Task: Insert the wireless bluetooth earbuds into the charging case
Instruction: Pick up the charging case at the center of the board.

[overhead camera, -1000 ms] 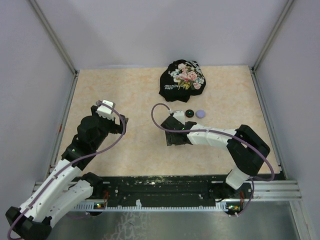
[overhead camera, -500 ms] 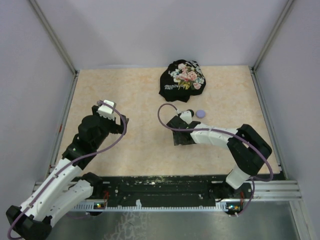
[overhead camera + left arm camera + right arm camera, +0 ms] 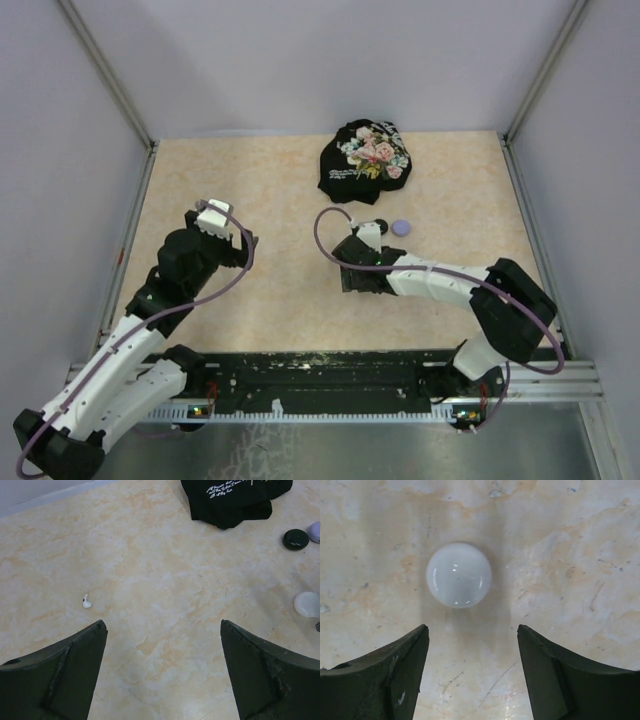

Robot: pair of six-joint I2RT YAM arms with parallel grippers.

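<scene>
A tiny white earbud [image 3: 86, 601] lies alone on the marbled tabletop, ahead and to the left of my left gripper [image 3: 162, 627]. That gripper is open, with only bare table between its fingers. My right gripper [image 3: 472, 630] hangs open, pointing down at a slant, and nothing is in it. A white round charging case [image 3: 459, 575], closed, lies just beyond its fingertips, not between them. The left wrist view also shows this white case [image 3: 307, 604] at the right edge. The right wrist hides it in the top view.
A black floral cloth [image 3: 365, 158] lies bunched at the back of the table. A lavender round case [image 3: 401, 227] sits right of my right wrist, and a black round case [image 3: 296, 539] lies beside it. Grey walls close in the table's back and sides.
My right wrist has shifted a little to the right and now partly covers the black round case in the top view. The left arm has not moved.
</scene>
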